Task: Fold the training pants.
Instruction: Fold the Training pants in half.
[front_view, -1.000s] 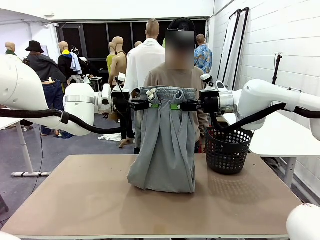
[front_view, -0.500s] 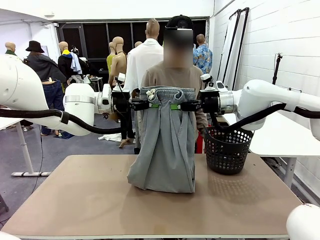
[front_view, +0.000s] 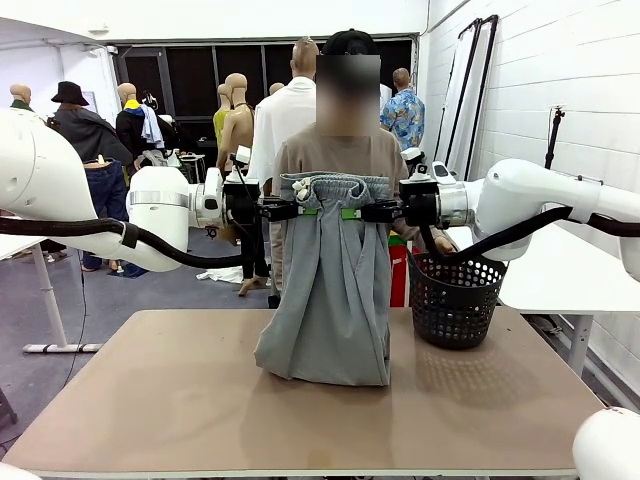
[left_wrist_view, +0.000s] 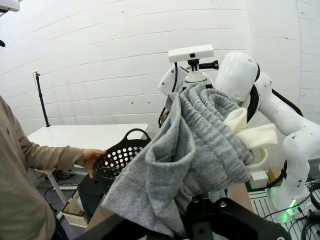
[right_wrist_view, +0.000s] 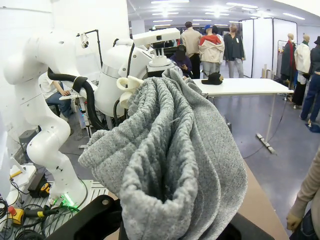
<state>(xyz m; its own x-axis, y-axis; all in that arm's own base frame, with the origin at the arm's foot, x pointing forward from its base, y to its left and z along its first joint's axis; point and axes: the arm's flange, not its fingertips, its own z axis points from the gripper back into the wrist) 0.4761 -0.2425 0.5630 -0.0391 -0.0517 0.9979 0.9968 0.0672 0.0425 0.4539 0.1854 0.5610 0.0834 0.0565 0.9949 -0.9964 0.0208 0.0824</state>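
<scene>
Person (front_view: 345, 160) behind the hanging garment has shifted slightly and now has a hand (left_wrist_view: 94, 157) on the black mesh basket (front_view: 455, 300); arms unchanged. Table (front_view: 200, 400) below both grippers. Training pants (front_view: 330, 290) hang between them, hem on the tabletop. Left gripper (front_view: 300, 211) and right gripper (front_view: 355, 213) each clamped on the waistband, level, facing inward.

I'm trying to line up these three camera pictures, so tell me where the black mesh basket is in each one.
Front view: the black mesh basket stands on the table, right of the hanging training pants.
Left wrist view: lower left, a person's hand on its rim.
Right wrist view: not in it.
Shared landmark: the pants' pale drawstring, in all three.
</scene>
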